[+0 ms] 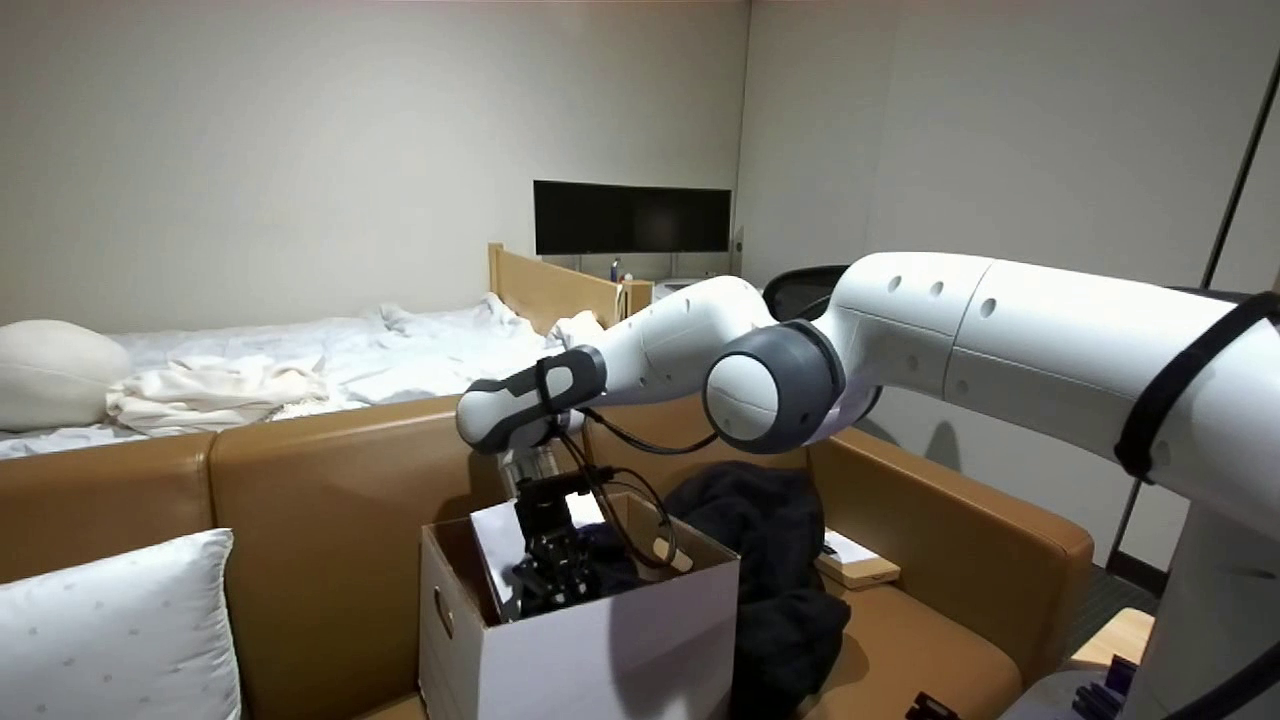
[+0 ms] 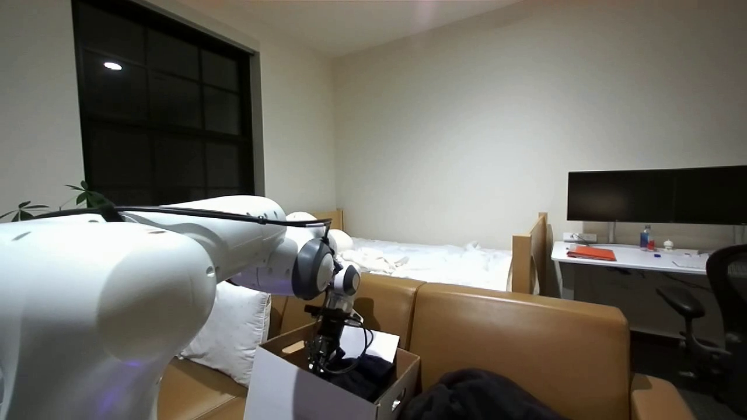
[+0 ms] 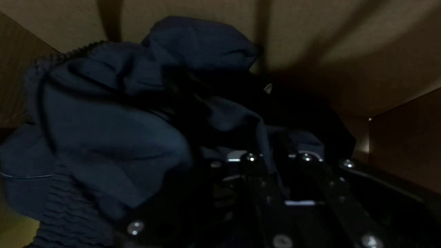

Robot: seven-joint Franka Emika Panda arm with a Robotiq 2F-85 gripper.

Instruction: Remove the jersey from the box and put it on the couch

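The jersey (image 3: 113,131) lies crumpled inside the box, dark blue-black with a ribbed edge and a thin pale line at left in the wrist view. It shows partly in both exterior views (image 1: 608,556) (image 2: 369,376). The white box (image 1: 540,670) (image 2: 303,394) stands on the tan couch (image 1: 340,500) (image 2: 513,338). My gripper (image 1: 548,595) (image 2: 321,361) points down inside the box, among the cloth. In the wrist view its fingers (image 3: 279,156) are very dark, with a fold of cloth between them. Whether they clamp it is too dark to tell.
A white card (image 1: 500,540) stands up inside the box. A black cloth heap (image 1: 760,560) lies on the couch against the box. A flat box (image 1: 858,562) lies near the couch arm. A white pillow (image 1: 120,630) leans on the backrest. A bed (image 1: 420,350) is behind.
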